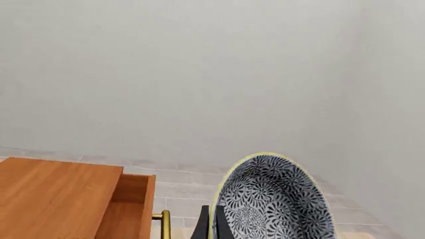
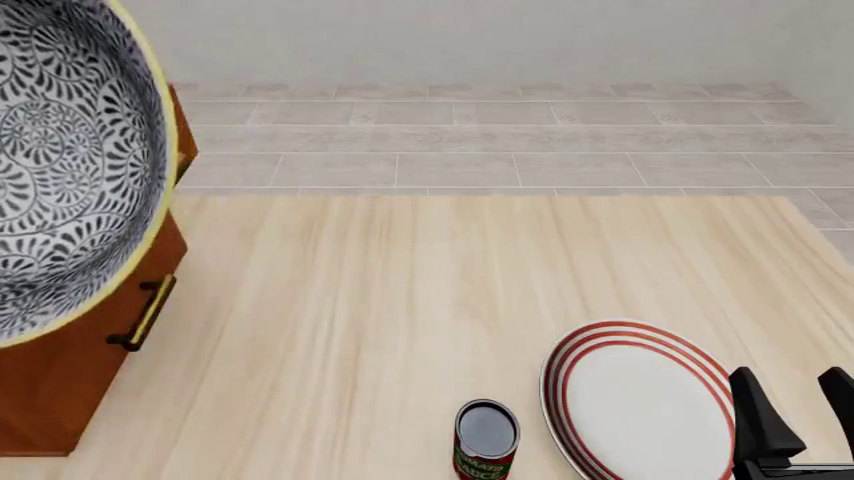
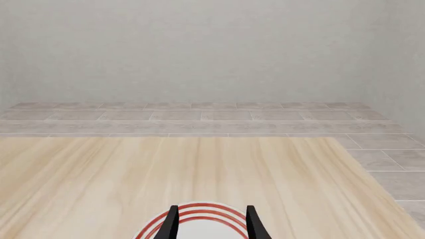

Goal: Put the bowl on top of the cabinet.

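In the left wrist view, the small round deep bowl (image 1: 275,199) with a grey-and-white floral lace pattern and pale cream rim is seen gripped at its rim by the left gripper (image 1: 211,224), whose dark fingers (image 1: 201,226) are closed on the rim's edge. The bowl is held in the air, tilted on its side, just beside the large reddish-brown wooden cabinet (image 1: 56,196). A brass bar handle (image 1: 164,221) is visible at the cabinet's front.

In the front view, the bowl is shown close to the camera, covering the upper part of the cabinet at the table's left edge. On the pale wooden table (image 2: 400,300) a flat white plate with red rings (image 2: 641,400) and a small can (image 2: 485,440) are seen near each other.

In the right wrist view, the right gripper (image 3: 211,221) is seen with fingers spread apart and empty, above the plate.
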